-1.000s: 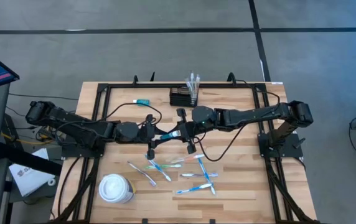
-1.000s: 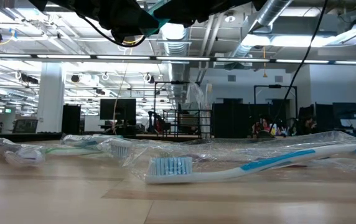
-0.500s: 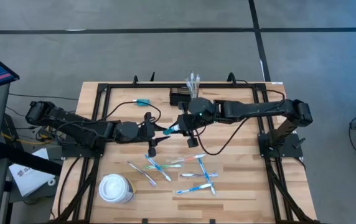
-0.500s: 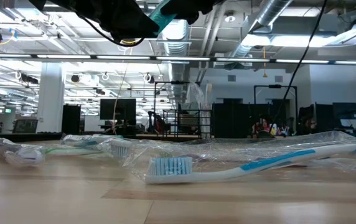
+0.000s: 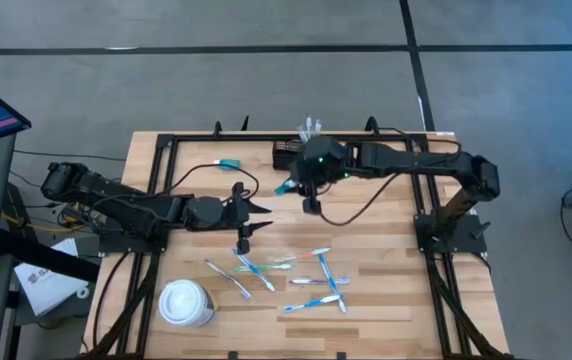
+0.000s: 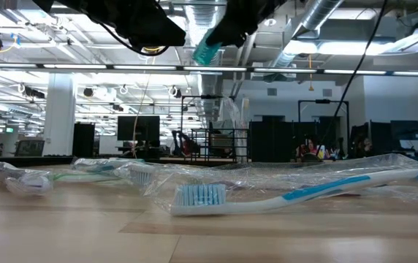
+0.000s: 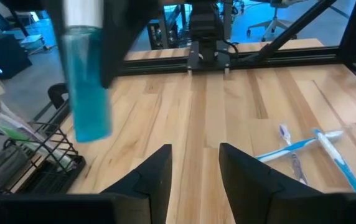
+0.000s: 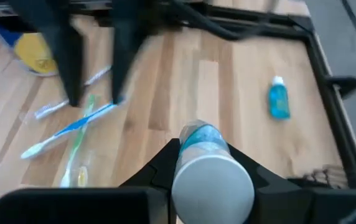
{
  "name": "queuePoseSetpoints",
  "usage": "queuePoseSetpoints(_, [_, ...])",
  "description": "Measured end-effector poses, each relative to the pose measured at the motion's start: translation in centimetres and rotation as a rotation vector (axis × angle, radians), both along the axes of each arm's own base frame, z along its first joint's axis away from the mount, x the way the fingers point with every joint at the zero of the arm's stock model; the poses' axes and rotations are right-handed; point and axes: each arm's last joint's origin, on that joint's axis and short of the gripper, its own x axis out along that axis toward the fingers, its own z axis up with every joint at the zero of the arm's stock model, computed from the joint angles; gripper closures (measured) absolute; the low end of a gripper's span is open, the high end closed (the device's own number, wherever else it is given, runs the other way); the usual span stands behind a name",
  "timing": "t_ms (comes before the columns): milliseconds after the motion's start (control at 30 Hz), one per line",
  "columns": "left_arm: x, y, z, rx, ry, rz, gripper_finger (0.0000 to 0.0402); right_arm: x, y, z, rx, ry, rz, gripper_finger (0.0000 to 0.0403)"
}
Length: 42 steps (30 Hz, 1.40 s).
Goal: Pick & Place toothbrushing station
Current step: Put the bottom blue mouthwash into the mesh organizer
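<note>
1. Table (image 5: 386, 300) of pale wood carries everything, with a black frame (image 5: 166, 150) running along its edges.
2. My right arm reaches in from the right edge toward the far edge's middle; my left arm lies along the left side, reaching toward the table's centre.
3. I see the toothbrushing station (image 5: 291, 155), the black wire-mesh organiser, standing at the middle of the far edge, with a few clear-wrapped items sticking up from its right end. In the left wrist view its mesh corner (image 7: 41, 165) shows with something pale and green lying in it.
4. A large white-lidded tub stands near the front-left corner.
5. My right gripper (image 5: 306, 190) hangs just in front of the station, fingers closed on a teal tube with a white cap (image 5: 285, 187); in the right wrist view the tube (image 8: 206, 162) sits clamped between the two fingers, cap end toward the camera.
6. My left gripper (image 5: 256, 207) sits near the table's centre, apart from the tube, its fingers (image 7: 156, 171) standing a narrow gap apart with nothing between them.
7. Loose toothbrushes (image 5: 311, 280) lie scattered toward the front edge, several crossing each other; the low view shows one white and blue brush (image 6: 297, 196) lying in clear wrapping.
8. A second small teal tube (image 5: 227, 163) lies near the far-left part of the table, left of the station.
</note>
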Motion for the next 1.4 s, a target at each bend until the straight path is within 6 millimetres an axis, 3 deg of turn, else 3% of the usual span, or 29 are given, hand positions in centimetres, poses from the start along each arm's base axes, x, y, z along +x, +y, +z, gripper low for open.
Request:
queuePoseSetpoints(233, [0.0, -0.3, 0.0, -0.002, 0.004, -0.020, 0.0276, -0.8, -3.4, -0.3, 0.034, 0.023, -0.124, 0.0332])
queuePoseSetpoints(567, [-0.1, -0.4, 0.0, -0.002, 0.004, -0.023, 0.0276, -0.8, -6.8, -2.0, 0.066, 0.091, -0.220, 0.0332])
queuePoseSetpoints(667, [-0.1, -0.4, -0.1, -0.002, 0.006, -0.023, 0.0276, -0.1, -7.7, -1.5, 0.062, 0.057, -0.238, 0.0332])
queuePoseSetpoints(833, [-0.1, -0.4, -0.1, -0.002, 0.009, -0.025, 0.0276, 0.8, -9.8, -3.6, 0.093, 0.160, -0.282, 0.0332])
queuePoseSetpoints(1067, [-0.1, -0.5, -0.2, -0.006, 0.019, -0.047, 0.0276, 2.2, -12.4, -4.6, 0.116, 0.239, -0.321, 0.0332])
queuePoseSetpoints(1400, [-0.2, -0.5, -0.3, -0.006, 0.030, -0.050, 0.0276, 2.5, -15.1, -4.7, 0.125, 0.258, -0.367, 0.0332])
